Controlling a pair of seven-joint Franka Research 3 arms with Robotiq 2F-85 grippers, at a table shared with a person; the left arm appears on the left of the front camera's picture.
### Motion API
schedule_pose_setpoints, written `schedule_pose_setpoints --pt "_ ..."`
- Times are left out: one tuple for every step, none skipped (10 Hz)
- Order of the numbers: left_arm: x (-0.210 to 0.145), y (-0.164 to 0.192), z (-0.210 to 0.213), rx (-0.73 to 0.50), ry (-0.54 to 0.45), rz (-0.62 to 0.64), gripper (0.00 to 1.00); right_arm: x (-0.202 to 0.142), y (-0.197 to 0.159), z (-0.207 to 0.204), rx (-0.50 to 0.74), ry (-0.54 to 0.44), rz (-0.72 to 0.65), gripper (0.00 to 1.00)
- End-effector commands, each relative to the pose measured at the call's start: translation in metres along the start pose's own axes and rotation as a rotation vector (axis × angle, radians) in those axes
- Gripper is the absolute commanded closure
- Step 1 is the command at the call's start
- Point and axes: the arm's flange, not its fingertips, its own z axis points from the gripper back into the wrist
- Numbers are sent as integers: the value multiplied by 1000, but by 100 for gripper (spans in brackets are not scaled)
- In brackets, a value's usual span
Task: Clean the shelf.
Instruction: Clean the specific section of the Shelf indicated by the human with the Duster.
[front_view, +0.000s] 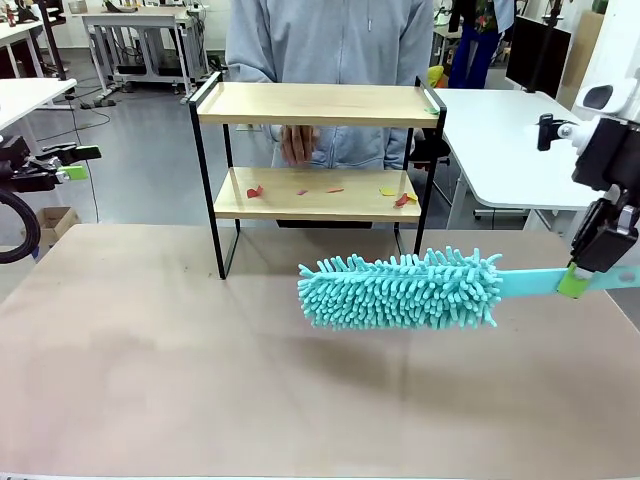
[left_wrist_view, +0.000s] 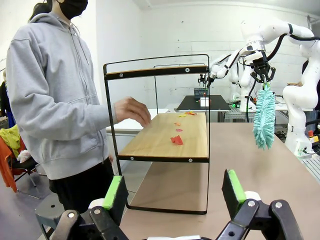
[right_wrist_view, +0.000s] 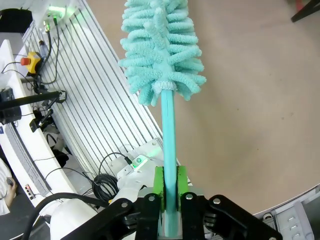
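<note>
The shelf (front_view: 320, 103) stands beyond and left of the right gripper (front_view: 572, 282), clamped on the handle of the teal duster (front_view: 400, 290), whose head hangs over bare desk (front_view: 180, 380) near the shelf's front legs, while the left gripper (left_wrist_view: 175, 192), jaws apart, faces the shelf's open end.

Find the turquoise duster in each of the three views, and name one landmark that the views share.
Front view: the duster is held level at centre right, over the table, in front of the shelf.
Left wrist view: upper right, hanging head down, right of the shelf.
Right wrist view: top centre, handle running down the picture.
Shared landmark: the right gripper, shut on the duster's handle.
</note>
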Motion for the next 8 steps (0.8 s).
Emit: schedule_pose_setpoints --pt "3 -1 -1 3 3 -16 0 1 1 4 -8 -5 -11 87" --pt "3 -1 -1 3 3 -16 0 1 1 4 -8 -5 -11 87" --pt "3 -1 -1 3 3 -16 0 1 1 4 -8 -5 -11 87" --pt "3 -1 -1 3 3 -16 0 1 1 4 -8 -5 -11 87" --pt "3 -1 -1 3 3 -16 0 1 1 4 -8 -5 -11 87" --pt "3 -1 -1 3 3 -16 0 1 1 4 -8 -5 -11 87" --pt "3 -1 -1 3 3 -16 0 1 1 4 -8 -5 -11 87" --pt "3 -1 -1 3 3 -16 0 1 1 4 -8 -5 -11 87"
